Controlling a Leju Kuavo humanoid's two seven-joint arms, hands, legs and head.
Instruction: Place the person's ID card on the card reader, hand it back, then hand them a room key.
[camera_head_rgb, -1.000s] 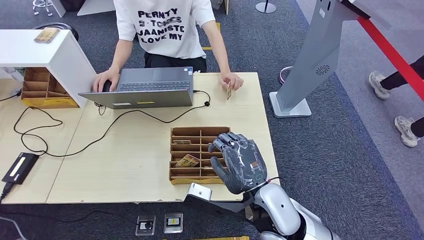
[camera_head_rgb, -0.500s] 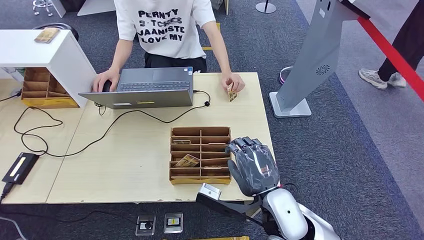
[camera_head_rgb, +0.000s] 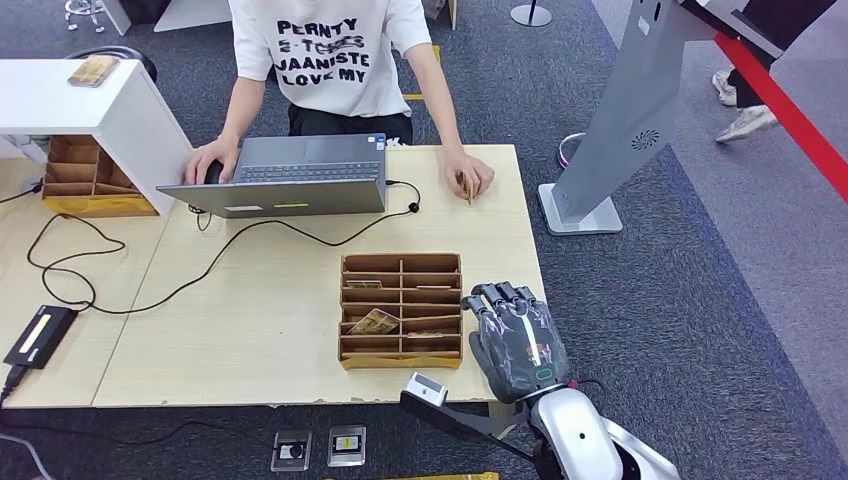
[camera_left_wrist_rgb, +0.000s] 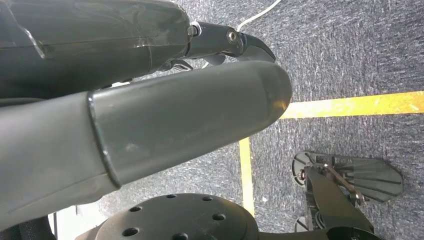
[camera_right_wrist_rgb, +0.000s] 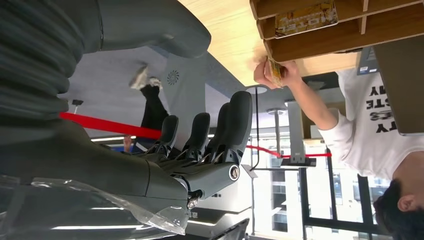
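The person behind the table pinches a small yellowish ID card (camera_head_rgb: 466, 186) (camera_right_wrist_rgb: 274, 73) in a hand resting near the table's far right corner. My right hand (camera_head_rgb: 516, 338) (camera_right_wrist_rgb: 202, 145) hovers open and empty at the near right corner, just right of the wooden key box (camera_head_rgb: 401, 262). That box holds room key cards (camera_head_rgb: 374, 322) (camera_right_wrist_rgb: 306, 19) in its slots. A black power adapter (camera_head_rgb: 38, 335) lies far left on the table, cabled. My left hand (camera_left_wrist_rgb: 185, 115) hangs by my side above the floor, thumb straight, holding nothing.
An open laptop (camera_head_rgb: 290, 175) with its cable stands in front of the person. A white shelf unit (camera_head_rgb: 110, 110) with a second wooden box (camera_head_rgb: 85, 180) is at the back left. A grey kiosk stand (camera_head_rgb: 625, 120) and a red barrier (camera_head_rgb: 790, 110) are right of the table.
My right hand has drawn back and to the right, from over the key box to beside it. The person's hand with the card has hardly moved. A passer-by walked on.
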